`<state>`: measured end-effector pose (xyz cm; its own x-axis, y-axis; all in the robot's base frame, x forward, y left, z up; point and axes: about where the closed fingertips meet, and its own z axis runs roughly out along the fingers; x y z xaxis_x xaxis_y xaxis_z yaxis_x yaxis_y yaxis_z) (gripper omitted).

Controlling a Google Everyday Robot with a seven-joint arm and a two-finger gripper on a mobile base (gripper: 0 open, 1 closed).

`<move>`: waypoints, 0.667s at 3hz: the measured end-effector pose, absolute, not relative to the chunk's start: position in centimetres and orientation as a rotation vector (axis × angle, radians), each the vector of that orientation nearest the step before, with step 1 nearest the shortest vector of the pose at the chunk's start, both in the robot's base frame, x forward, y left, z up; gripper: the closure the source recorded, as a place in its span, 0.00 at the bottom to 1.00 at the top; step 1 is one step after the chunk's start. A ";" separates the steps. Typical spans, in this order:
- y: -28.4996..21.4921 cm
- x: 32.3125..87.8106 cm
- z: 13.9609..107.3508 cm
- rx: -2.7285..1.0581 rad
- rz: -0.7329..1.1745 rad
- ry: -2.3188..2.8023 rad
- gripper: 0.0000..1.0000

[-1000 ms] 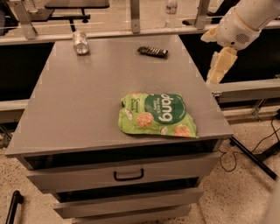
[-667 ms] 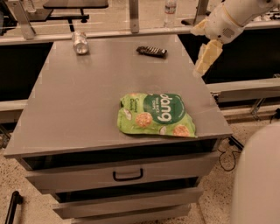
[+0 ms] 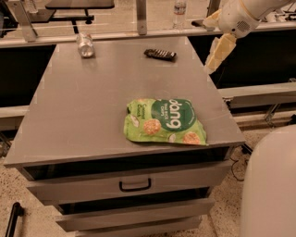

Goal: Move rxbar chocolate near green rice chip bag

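The rxbar chocolate is a small dark bar lying flat at the far edge of the grey table top. The green rice chip bag lies flat near the table's front right, its "dang" lettering showing. My gripper hangs from the white arm at the upper right, above the table's right edge, to the right of the bar and apart from it. It holds nothing.
A silver can lies at the far left of the table. A water bottle stands behind the table. Drawers with a black handle face me below. A white robot body part fills the lower right.
My arm has shifted left and up toward the table's far right corner. The bar, bag and can have not moved on the table.
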<state>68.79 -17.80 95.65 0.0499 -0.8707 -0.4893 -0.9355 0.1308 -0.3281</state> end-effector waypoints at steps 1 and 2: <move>-18.0 71.2 94.8 -1.710 0.101 1.841 0.00; -19.2 75.5 94.7 -1.561 0.039 1.867 0.00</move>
